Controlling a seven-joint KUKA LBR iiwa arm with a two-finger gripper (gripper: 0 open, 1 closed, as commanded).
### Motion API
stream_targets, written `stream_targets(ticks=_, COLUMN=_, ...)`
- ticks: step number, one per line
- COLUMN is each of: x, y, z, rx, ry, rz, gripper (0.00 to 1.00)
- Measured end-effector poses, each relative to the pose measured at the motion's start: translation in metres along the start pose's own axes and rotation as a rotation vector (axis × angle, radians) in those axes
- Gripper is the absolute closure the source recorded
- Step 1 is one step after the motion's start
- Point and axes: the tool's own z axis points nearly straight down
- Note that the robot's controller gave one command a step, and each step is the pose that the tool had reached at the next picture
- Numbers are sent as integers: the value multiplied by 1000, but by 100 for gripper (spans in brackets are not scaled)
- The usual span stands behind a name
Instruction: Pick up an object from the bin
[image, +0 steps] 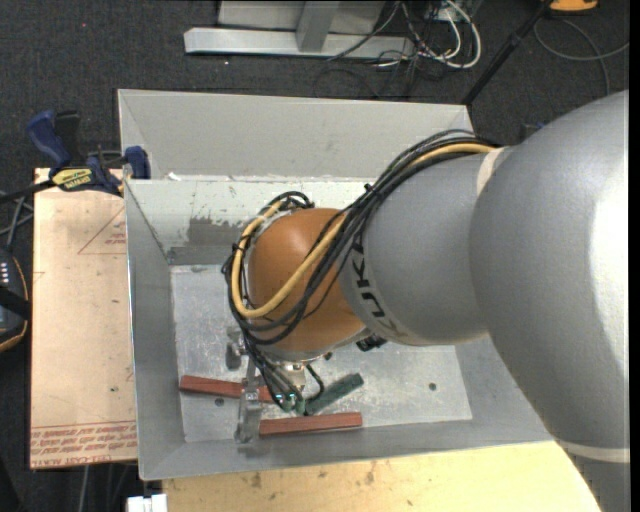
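The arm (520, 270) is seen reaching in from the right, and its orange cover (300, 270), wrapped in black and yellow cables (236, 275), is held low over the floor of the grey bin (150, 300). The gripper (250, 405) is lowered to the bin floor in the near left part, just below the cover. Whether it is spread or pressed together cannot be told, as it is largely hidden by the cover and wiring. Two flat red-brown sticks are laid close to it. The left stick (208, 385) is stretched out to the gripper's left and appears to be reached by it at its right end. The front stick (312, 424) is set along the near wall, starting just beside the gripper's tip. A dark green piece (336, 392) is lying tilted just to the right, between the two sticks.
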Motion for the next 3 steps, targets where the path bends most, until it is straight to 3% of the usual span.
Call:
stream_targets(ticks=1, x=-2, y=-1, z=-4, rx=-2, ry=-7, rz=4, gripper=0)
stream_targets(ticks=2, x=-31, y=22, z=59, rx=-3, ry=-7, rz=254, gripper=100)
stream_targets(ticks=3, x=-31, y=22, z=59, rx=-3, ry=-8, rz=254, gripper=100)
